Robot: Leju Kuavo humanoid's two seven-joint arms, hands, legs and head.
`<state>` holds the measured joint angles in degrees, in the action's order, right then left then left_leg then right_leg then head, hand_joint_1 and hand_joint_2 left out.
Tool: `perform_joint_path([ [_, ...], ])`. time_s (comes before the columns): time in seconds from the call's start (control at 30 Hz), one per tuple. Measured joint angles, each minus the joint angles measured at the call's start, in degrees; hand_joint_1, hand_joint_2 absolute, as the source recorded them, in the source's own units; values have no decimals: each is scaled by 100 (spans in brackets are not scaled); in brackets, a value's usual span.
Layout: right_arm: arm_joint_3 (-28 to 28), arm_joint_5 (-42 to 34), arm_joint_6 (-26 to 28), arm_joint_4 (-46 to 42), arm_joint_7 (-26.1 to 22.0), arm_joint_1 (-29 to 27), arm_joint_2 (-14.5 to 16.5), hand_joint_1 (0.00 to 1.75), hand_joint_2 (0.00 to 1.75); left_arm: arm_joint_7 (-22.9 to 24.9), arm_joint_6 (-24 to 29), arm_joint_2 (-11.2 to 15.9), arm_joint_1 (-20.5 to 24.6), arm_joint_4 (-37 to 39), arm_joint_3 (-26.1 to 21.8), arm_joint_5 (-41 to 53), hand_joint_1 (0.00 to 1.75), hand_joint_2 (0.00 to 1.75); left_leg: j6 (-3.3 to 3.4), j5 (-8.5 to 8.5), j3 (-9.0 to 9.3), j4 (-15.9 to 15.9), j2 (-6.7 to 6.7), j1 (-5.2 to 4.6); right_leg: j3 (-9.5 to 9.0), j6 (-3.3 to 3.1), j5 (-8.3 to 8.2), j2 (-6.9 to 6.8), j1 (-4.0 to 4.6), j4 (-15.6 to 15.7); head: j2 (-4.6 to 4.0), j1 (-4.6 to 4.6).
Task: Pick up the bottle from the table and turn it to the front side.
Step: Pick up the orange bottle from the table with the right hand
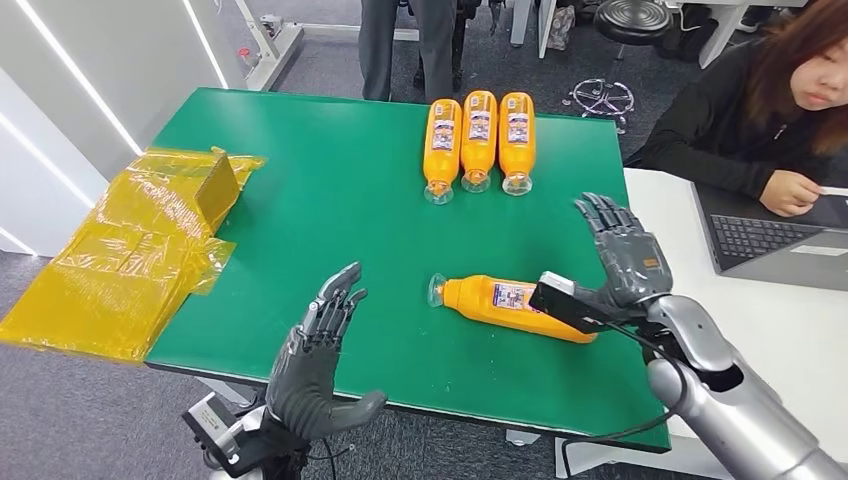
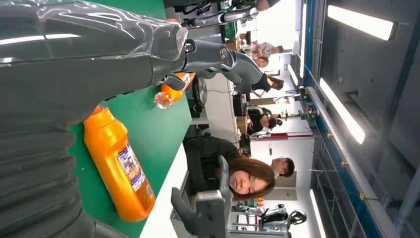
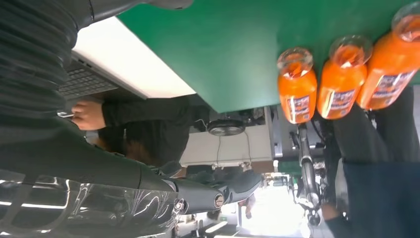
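An orange bottle (image 1: 500,303) with a clear cap lies on its side near the front of the green table (image 1: 330,210), label facing up; it also shows in the left wrist view (image 2: 121,171). My right hand (image 1: 622,255) hovers just beyond the bottle's base end, fingers spread and holding nothing. My left hand (image 1: 318,350) is raised at the table's front edge, left of the bottle, fingers apart and empty. Three more orange bottles (image 1: 478,140) lie side by side at the back of the table, seen too in the right wrist view (image 3: 341,82).
Yellow plastic-wrapped packages (image 1: 140,250) hang over the table's left edge. A white desk (image 1: 800,330) adjoins on the right with a laptop (image 1: 775,240) and a seated person (image 1: 770,110). Another person's legs (image 1: 405,45) stand behind the table.
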<state>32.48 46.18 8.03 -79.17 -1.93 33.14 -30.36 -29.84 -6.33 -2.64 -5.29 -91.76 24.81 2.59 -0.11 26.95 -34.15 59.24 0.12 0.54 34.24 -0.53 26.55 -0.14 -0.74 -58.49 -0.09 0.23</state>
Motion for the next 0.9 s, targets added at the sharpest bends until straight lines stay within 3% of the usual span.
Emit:
perform_joint_path([
  [0.27, 435, -214, -217, 608, 72, 236, 309, 0, 175, -64, -59, 3, 143, 218, 0, -42, 0, 175, 1, -2, -4, 0, -8, -1, 0, 0, 0, -8, 0, 1, 0, 1],
  [0.47, 584, -739, -900, 968, 88, 367, 361, 0, 175, -49, -179, 2, 215, 302, 0, -43, 0, 175, 1, -2, -5, 0, -8, -1, 0, 0, 0, -9, -1, 3, 0, 1],
  [0.9, 828, -1094, -1496, 1729, 13, 1063, 547, 0, 175, -44, -217, 2, 328, 450, -2, -40, 0, 175, 0, -3, -3, 1, -10, 0, 0, 0, 0, -11, 0, 1, 0, 1],
])
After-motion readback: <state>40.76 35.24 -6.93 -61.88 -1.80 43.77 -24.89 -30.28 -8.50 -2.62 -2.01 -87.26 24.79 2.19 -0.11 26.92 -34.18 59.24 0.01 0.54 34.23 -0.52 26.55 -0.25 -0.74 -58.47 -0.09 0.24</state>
